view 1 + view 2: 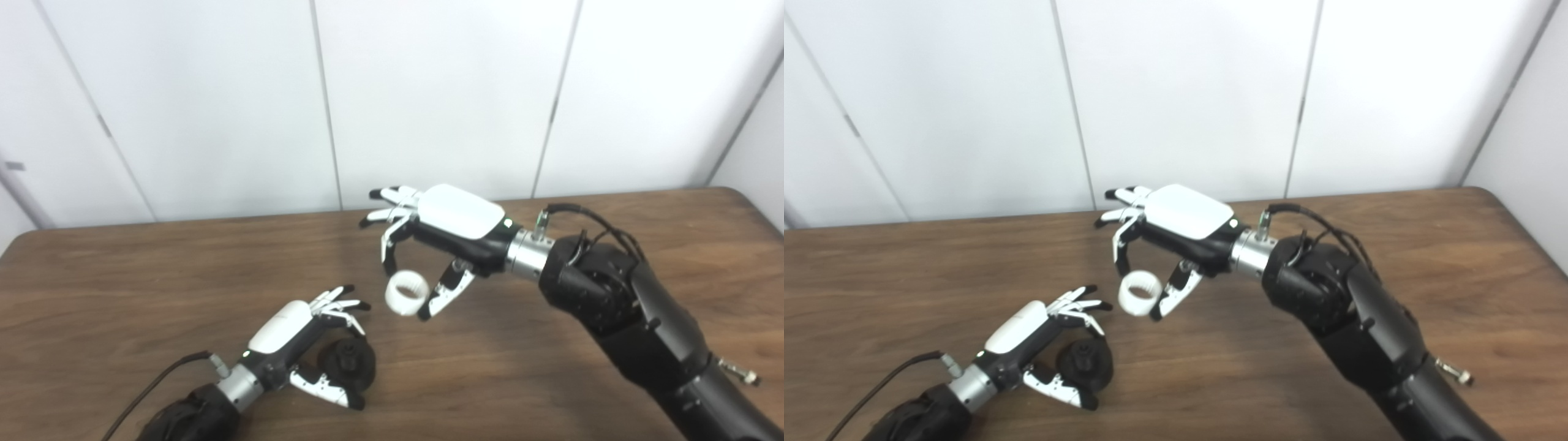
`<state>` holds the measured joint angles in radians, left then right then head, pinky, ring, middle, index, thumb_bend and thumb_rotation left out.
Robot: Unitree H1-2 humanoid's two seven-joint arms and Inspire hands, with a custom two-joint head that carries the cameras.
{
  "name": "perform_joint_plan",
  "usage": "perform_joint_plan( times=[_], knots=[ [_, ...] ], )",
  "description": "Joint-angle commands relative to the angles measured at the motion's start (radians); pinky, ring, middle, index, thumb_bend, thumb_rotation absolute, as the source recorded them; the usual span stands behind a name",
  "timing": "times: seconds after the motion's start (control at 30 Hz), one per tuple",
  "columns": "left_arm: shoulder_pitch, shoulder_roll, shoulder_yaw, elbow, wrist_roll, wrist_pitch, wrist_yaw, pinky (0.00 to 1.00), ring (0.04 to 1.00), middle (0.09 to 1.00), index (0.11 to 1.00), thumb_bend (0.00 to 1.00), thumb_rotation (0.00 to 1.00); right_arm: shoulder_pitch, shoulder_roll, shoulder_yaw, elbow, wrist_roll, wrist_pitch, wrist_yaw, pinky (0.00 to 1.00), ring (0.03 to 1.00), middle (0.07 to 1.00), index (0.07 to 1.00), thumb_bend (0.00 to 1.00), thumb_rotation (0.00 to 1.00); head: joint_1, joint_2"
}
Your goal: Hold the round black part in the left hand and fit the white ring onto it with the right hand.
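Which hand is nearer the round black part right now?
Left. The left hand is wrapped around the round black part, fingers above and thumb below. The right hand sits up and to the right of it, pinching the white ring.

Table [551, 392] looks like dark wood grain, smooth with a soft sheen. White ring [407, 293] seems matt plastic, ribbed inside. Round black part [350, 362] looks like matt black plastic.

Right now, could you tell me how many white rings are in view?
1. The white ring is pinched in the right hand, above the table and just right of the left hand, which holds the round black part. None other shows.
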<state>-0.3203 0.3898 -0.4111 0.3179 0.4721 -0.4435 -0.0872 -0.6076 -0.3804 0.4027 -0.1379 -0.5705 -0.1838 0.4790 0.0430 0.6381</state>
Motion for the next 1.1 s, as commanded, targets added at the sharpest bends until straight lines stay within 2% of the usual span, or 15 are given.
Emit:
perform_joint_plan(
  times=[0.0, 0.3, 0.5, 1.07],
  knots=[
    [0.037, -0.018, -0.019, 0.017, 0.047, 0.057, -0.031, 1.00, 1.000, 0.867, 0.479, 0.53, 0.06, -0.037, 0.006, -0.012, -0.034, 0.022, -0.029, -0.006, 1.00, 1.000, 0.873, 0.477, 0.53, 0.14, 0.010, 0.002],
    [0.035, -0.044, -0.030, -0.017, 0.076, 0.104, -0.042, 1.00, 1.000, 0.867, 0.478, 0.53, 0.06, -0.034, 0.046, -0.003, -0.041, 0.046, -0.056, 0.014, 1.00, 1.000, 0.872, 0.477, 0.53, 0.14, 0.046, 0.012],
    [0.038, -0.054, -0.031, -0.026, 0.075, 0.108, -0.042, 1.00, 1.000, 0.862, 0.478, 0.53, 0.06, -0.034, 0.058, 0.007, -0.041, 0.044, -0.059, 0.031, 1.00, 1.000, 0.875, 0.478, 0.53, 0.14, 0.051, 0.016],
    [0.044, -0.055, -0.047, -0.090, 0.077, 0.160, -0.078, 1.00, 1.000, 0.863, 0.478, 0.53, 0.06, -0.014, 0.088, 0.024, 0.047, 0.044, -0.131, 0.008, 1.00, 1.000, 0.871, 0.478, 0.53, 0.14, 0.078, 0.038]
  ],
)
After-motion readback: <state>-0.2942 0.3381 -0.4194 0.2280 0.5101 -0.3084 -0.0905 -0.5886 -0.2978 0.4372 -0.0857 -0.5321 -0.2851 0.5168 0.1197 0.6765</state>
